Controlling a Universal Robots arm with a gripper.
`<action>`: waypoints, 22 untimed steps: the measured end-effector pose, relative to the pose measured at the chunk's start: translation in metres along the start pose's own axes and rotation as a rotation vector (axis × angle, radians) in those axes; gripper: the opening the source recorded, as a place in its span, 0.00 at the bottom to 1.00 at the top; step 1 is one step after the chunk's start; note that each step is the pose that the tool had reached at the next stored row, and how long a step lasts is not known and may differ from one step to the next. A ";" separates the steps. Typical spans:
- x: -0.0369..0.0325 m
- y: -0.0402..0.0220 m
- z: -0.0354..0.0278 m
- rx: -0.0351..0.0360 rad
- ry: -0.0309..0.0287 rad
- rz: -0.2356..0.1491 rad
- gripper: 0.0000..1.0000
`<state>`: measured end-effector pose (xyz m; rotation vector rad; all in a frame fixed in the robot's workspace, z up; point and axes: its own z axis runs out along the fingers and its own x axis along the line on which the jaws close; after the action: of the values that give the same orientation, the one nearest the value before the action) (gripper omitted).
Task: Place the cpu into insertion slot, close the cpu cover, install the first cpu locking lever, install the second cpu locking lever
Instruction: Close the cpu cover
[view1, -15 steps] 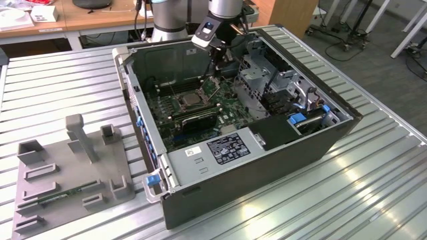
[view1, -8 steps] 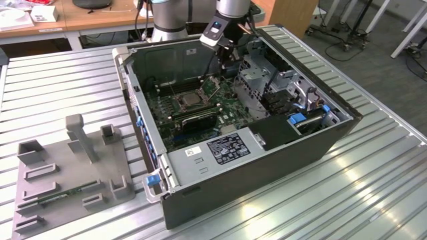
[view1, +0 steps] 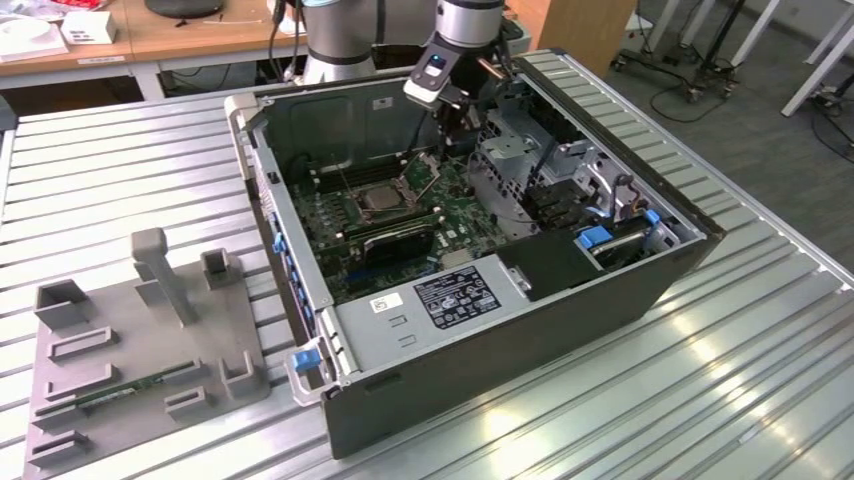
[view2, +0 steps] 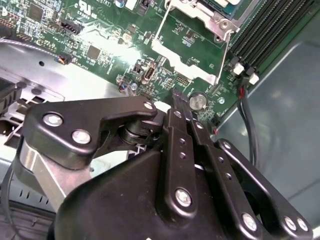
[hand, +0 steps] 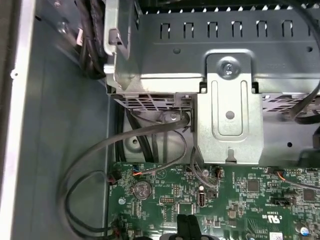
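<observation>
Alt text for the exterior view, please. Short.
A robot arm's gripper hangs inside an open computer case lying on a slatted metal table, over the green motherboard near the insertion slot. A grey fixture tray sits at the exterior view's left.

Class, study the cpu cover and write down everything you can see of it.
The cpu cover is a thin, silvery metal frame plate with a large square window and a notched free edge. It stands tilted up off the green motherboard, open, with a thin wire lever along each side. The gripper, jaws shut, hovers near its free edge, seemingly apart.
</observation>
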<state>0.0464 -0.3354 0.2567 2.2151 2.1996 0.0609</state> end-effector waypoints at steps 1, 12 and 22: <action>0.0000 -0.0001 0.0018 0.0007 0.0000 0.000 0.11; 0.0004 -0.0075 0.0099 0.0023 0.0000 0.000 0.11; 0.0046 -0.0271 0.0130 0.0023 0.0003 -0.007 0.11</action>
<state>0.0199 -0.3304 0.2427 2.2086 2.2086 0.0586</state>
